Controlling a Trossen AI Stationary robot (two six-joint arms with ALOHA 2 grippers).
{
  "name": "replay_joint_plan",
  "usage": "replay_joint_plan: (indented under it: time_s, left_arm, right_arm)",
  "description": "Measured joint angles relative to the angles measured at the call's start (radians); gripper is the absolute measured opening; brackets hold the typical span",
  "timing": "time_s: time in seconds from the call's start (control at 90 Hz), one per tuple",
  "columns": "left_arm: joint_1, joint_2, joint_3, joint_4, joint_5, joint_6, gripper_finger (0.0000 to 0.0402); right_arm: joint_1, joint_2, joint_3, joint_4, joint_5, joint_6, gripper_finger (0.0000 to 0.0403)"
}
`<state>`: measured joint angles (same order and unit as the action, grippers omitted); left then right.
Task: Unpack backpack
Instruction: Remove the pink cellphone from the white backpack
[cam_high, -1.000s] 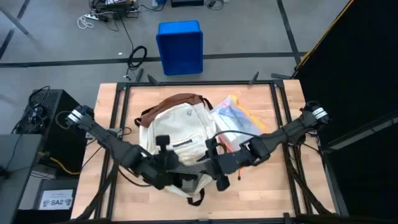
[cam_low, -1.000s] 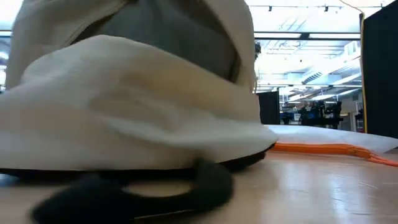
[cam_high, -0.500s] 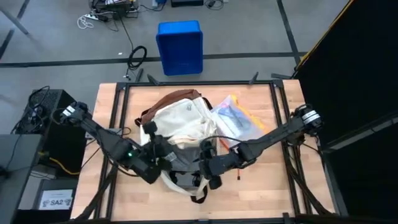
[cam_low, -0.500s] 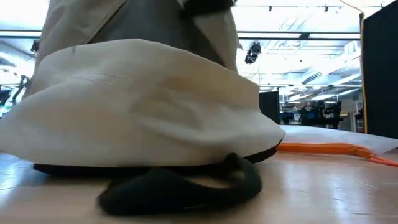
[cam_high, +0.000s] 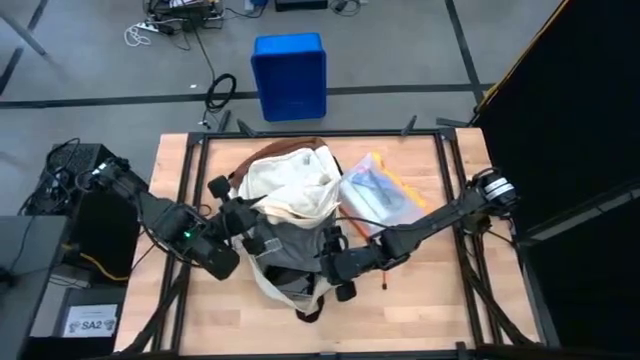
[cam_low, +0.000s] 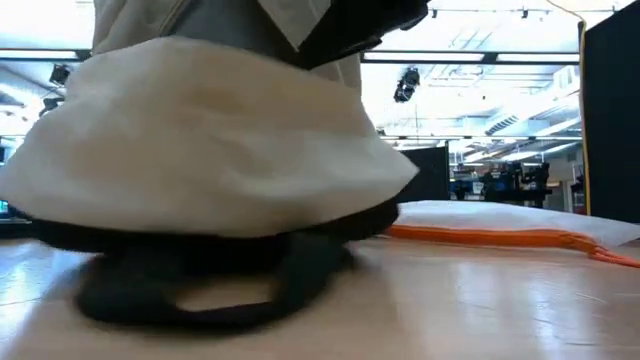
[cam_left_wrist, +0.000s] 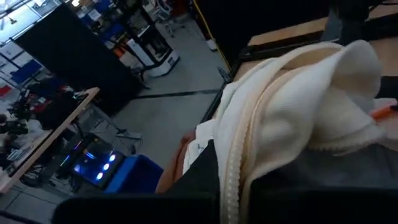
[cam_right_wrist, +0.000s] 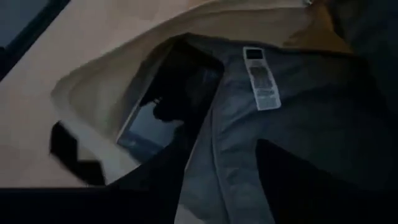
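Robotics lab in a big industrial hall: grey concrete floor (cam_high: 400, 50), ceiling strip lights (cam_low: 500, 60), black partition (cam_high: 580, 90), loose cables (cam_high: 175, 25), computer tower (cam_high: 85, 200).

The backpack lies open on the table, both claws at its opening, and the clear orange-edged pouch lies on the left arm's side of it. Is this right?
Not quite. In the high view the pouch lies on the right arm's side of the backpack. The rest holds: left claw and right claw are at its opening.

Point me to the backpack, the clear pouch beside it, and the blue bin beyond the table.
backpack (cam_high: 290, 195): high view, on its cream folded-back front fabric.
clear pouch (cam_high: 385, 200): high view, on the middle of its see-through face.
blue bin (cam_high: 289, 75): high view, on the middle of its top.
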<state>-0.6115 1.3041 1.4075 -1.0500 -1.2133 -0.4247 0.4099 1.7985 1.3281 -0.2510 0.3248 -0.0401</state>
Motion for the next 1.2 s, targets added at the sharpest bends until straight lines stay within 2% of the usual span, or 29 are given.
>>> replay_joint_plan:
  time_s: [0.078,0.2,0.389,0.456,0.578,0.756,0.956,1.2]
  left_arm:
    - [-0.002,0.009,0.000,0.004,0.038,-0.022,0.0000]
    - [-0.012,0.031,-0.042,0.018,0.056,-0.063,0.0000]
    - [-0.012,0.037,-0.215,0.133,0.096,-0.138,0.0000]
    - [-0.011,0.038,-0.276,0.196,0.118,-0.153,0.0000]
    - [-0.011,0.036,-0.372,0.347,0.129,-0.156,0.0000]
    - [0.025,0.036,-0.467,0.525,0.139,-0.097,0.0000]
    - [0.092,0.036,-0.507,0.588,0.155,-0.055,0.0000]
    - [0.165,0.036,-0.514,0.592,0.162,-0.037,0.0000]
  right_arm:
    - [0.000,0.000,-0.003,0.013,-0.041,0.026,0.0167]
    - [0.003,0.000,-0.064,0.162,-0.072,0.036,0.0169]
    - [0.005,0.000,-0.208,0.461,-0.103,0.012,0.0168]
    - [0.005,0.000,-0.240,0.509,-0.108,0.012,0.0167]
    - [0.005,0.037,-0.257,0.524,-0.111,0.024,0.0168]
    - [0.005,0.187,-0.232,0.548,-0.138,0.025,0.0168]
    - [0.006,0.300,-0.199,0.568,-0.193,0.044,0.0165]
    - [0.021,0.302,-0.198,0.488,-0.207,0.084,0.0160]
